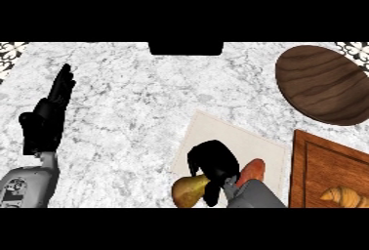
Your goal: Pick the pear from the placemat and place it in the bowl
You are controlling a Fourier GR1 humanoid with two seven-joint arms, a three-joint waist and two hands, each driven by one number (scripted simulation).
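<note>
No words, numbers, labels or brand names can be read anywhere on the counter (pixel 137 97). The grey left forearm (pixel 23 188), at the near left, bears small dark marks, possibly lettering, too small to make out.

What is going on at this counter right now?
The right hand is over the placemat, its fingers curled round the pear at the placemat's near left corner. The bowl sits at the far right with nothing in it, so the pear has not yet been carried over. The left hand rests open at the left, fingers up.
</note>
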